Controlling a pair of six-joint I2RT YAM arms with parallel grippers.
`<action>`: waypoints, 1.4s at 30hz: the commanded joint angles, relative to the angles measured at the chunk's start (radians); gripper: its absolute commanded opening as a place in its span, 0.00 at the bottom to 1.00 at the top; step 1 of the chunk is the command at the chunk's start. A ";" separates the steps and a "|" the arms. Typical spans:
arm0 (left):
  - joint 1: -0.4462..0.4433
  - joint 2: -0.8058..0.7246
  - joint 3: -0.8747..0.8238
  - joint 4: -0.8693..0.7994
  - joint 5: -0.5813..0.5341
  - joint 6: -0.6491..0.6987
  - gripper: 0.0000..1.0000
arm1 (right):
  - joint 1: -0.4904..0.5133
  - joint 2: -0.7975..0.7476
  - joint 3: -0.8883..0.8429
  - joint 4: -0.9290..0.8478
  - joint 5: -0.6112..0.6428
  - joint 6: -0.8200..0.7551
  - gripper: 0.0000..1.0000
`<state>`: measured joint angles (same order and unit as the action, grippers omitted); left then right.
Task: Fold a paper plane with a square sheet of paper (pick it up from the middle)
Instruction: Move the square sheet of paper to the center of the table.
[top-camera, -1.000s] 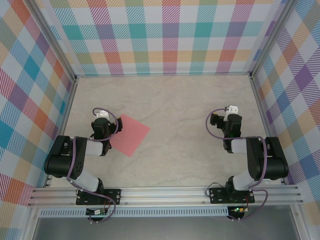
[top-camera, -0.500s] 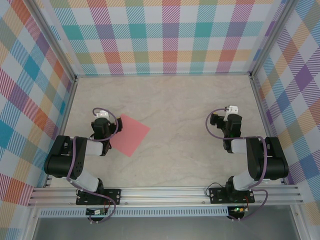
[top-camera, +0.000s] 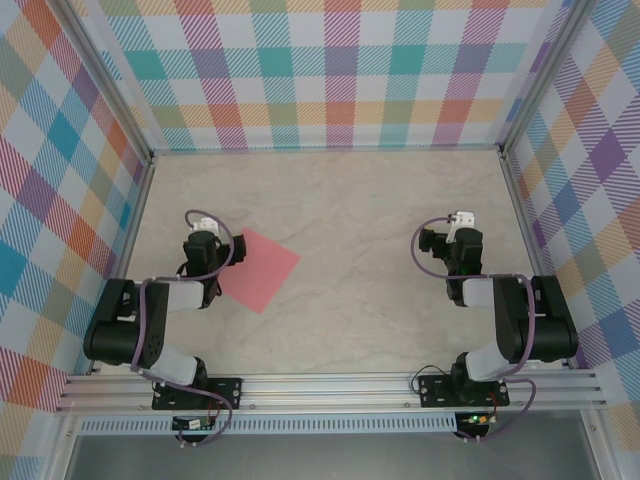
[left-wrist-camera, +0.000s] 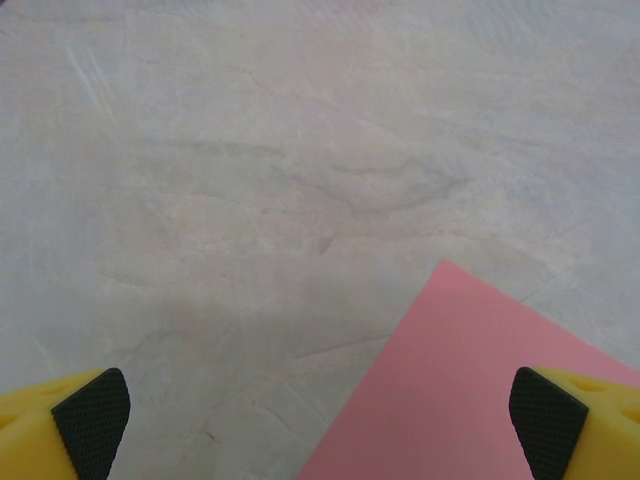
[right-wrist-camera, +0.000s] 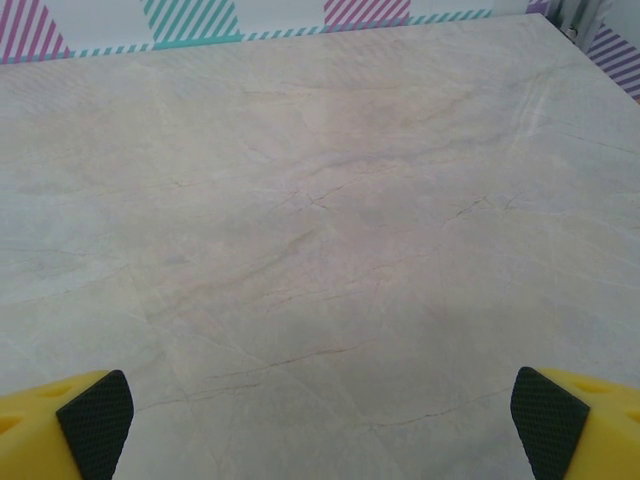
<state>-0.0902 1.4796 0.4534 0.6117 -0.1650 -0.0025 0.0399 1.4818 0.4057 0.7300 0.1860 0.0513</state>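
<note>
While spread wide, left pincer (left-wrist-camera: 319, 420) empty

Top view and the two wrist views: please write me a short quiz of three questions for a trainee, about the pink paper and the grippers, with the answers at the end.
1. True or false: the paper is folded into a pointed dart.
2. Compare the left gripper and the right gripper. Which one is nearer the paper? A) left B) right C) both equally near
3. Fill in the missing word: the jaws of both grippers stand ____, with nothing held between them.

Key
1. False: it lies flat as an unfolded square.
2. A: a corner of the paper shows in the left wrist view.
3. open
</note>
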 joint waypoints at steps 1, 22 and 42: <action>0.006 -0.126 0.088 -0.171 0.068 0.014 1.00 | 0.009 -0.144 0.116 -0.309 0.013 0.037 1.00; 0.050 -0.283 0.320 -0.907 0.363 -0.485 1.00 | 0.011 -0.360 0.391 -1.076 -0.677 0.532 1.00; -0.100 -0.011 0.287 -0.918 0.399 -0.597 1.00 | 0.160 -0.226 0.390 -1.125 -0.817 0.515 1.00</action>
<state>-0.1734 1.4467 0.7177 -0.2733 0.2520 -0.5690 0.1928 1.2518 0.7586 -0.3805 -0.6113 0.5869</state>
